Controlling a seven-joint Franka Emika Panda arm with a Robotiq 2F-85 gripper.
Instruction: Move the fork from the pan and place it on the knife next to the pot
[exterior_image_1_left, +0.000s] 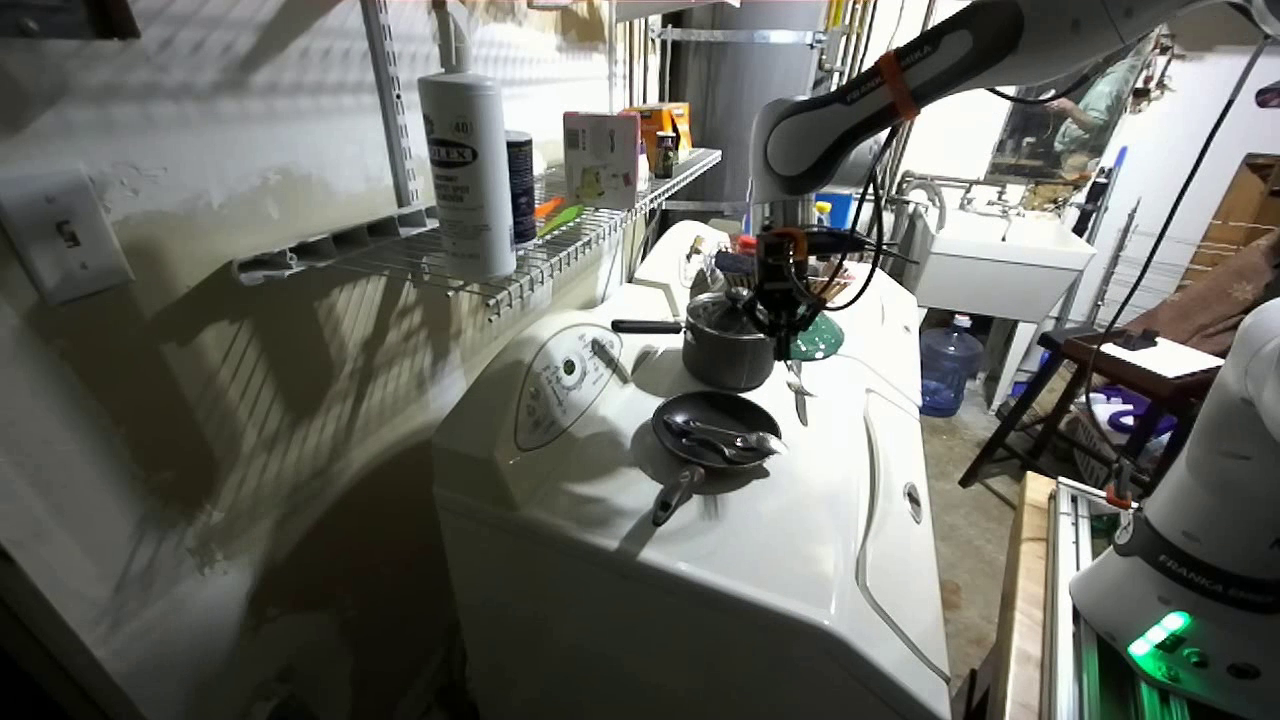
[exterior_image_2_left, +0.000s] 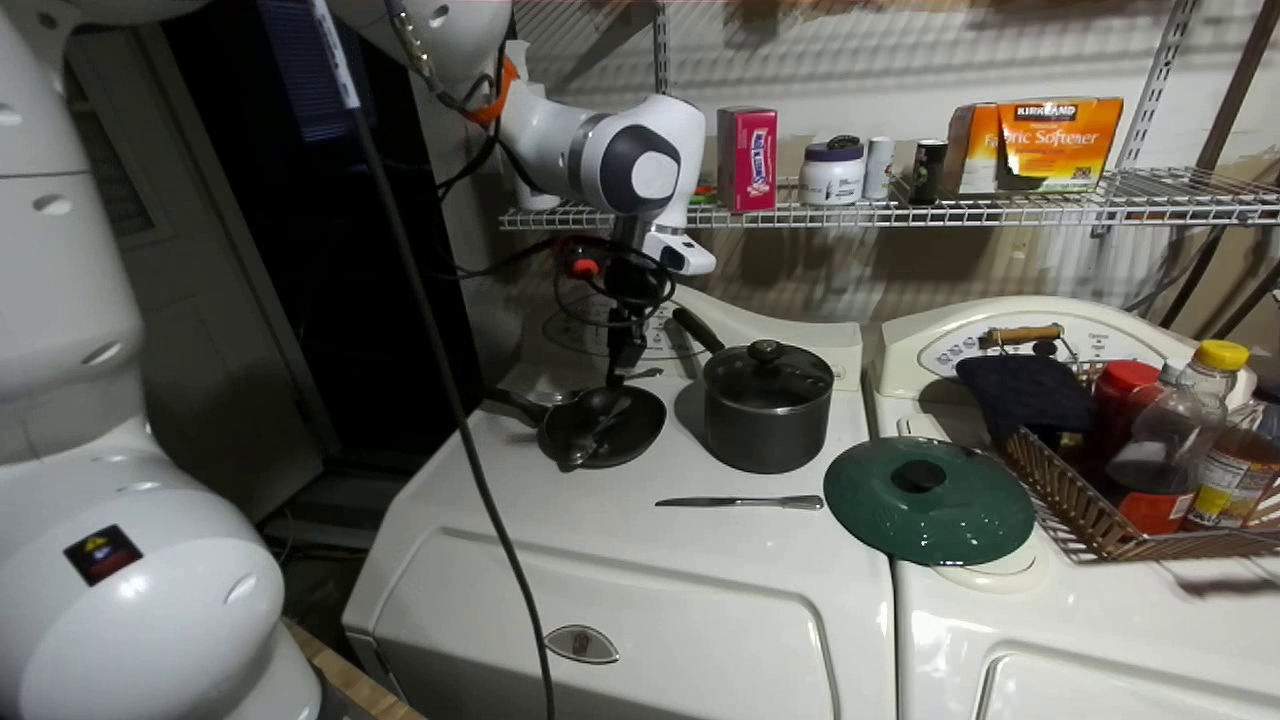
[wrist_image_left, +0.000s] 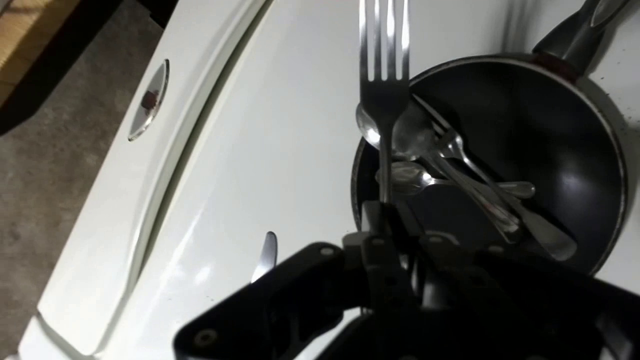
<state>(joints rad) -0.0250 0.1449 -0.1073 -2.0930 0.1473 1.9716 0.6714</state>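
My gripper (wrist_image_left: 384, 220) is shut on a fork (wrist_image_left: 384, 107), held level above the pan with its tines pointing away from the fingers. The gripper also shows in both exterior views (exterior_image_1_left: 784, 348) (exterior_image_2_left: 618, 378). The black frying pan (wrist_image_left: 565, 135) lies below, in both exterior views too (exterior_image_1_left: 715, 405) (exterior_image_2_left: 635, 438). It holds another fork (wrist_image_left: 454, 145) and spoons (wrist_image_left: 407, 175). The knife (exterior_image_2_left: 740, 502) lies flat on the white top in front of the dark grey lidded pot (exterior_image_2_left: 768, 430). The pot also shows in an exterior view (exterior_image_1_left: 728, 360). Only the knife's tip (wrist_image_left: 268, 252) shows in the wrist view.
A green lid (exterior_image_2_left: 925, 500) lies right of the knife. A wire basket (exterior_image_2_left: 1060, 490) with bottles stands beyond it. A wire shelf (exterior_image_2_left: 860, 215) with boxes and jars runs above the appliance panels. The pot's handle (exterior_image_1_left: 645, 327) sticks out towards the panel.
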